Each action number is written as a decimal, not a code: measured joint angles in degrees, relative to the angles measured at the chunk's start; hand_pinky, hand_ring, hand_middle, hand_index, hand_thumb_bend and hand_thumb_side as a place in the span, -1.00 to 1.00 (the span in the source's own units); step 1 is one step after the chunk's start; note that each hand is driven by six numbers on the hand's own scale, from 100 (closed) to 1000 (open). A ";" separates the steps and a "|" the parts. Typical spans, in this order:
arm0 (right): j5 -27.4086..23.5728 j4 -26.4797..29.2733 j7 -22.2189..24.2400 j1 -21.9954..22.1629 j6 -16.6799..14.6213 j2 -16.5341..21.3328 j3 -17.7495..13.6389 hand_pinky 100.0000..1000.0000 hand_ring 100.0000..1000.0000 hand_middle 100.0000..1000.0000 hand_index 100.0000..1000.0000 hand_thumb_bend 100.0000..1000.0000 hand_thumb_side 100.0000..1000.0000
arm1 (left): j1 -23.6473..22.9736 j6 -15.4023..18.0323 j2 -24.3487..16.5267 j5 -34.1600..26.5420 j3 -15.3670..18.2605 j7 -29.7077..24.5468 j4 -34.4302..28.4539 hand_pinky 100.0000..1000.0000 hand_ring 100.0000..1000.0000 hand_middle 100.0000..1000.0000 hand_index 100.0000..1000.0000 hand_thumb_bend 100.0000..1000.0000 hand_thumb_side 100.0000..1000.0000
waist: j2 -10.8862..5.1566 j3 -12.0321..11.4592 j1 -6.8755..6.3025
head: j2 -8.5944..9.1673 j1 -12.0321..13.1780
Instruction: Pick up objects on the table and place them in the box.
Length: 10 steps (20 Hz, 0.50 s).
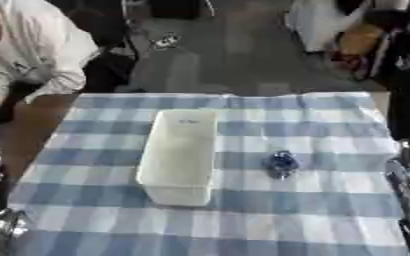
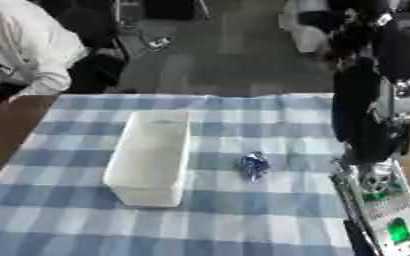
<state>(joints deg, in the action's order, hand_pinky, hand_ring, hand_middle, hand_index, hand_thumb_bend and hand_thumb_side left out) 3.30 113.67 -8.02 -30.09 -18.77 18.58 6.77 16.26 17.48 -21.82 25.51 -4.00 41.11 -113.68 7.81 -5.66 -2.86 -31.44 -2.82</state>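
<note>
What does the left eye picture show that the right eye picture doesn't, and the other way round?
Only the left eye view catches silver metal parts at its lower left corner, probably part of the robot's left arm. Only the right eye view shows the robot's right arm in full, black and silver, raised at the table's right side, with a panel bearing a green patch below it. Both show the long white box on the blue checked cloth, with a small blue crumpled object lying to its right, apart from it.
</note>
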 measured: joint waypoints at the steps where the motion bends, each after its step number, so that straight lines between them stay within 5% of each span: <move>1: 0.29 0.00 0.76 0.00 -0.10 0.00 0.02 1.00 1.00 1.00 1.00 -0.44 1.00 | 0.00 -0.01 0.00 0.00 -0.01 -0.02 0.00 0.61 0.54 0.90 0.95 -0.71 0.59 | 0.00 0.00 0.00 | 0.01 0.13; 10: 6.12 0.00 6.44 0.00 -0.21 0.01 -0.43 1.00 1.00 1.00 1.00 -0.35 1.00 | 0.00 -0.11 0.00 0.00 -0.06 -0.12 0.00 0.61 0.54 0.90 0.95 -0.72 0.59 | 0.00 0.07 -0.01 | 0.01 0.44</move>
<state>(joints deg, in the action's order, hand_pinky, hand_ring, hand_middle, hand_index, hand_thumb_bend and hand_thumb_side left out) 9.42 113.67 -1.58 -30.10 -18.97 18.59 6.34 16.26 17.37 -21.82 25.51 -4.06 40.99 -113.68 7.81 -5.59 -2.87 -31.43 -2.38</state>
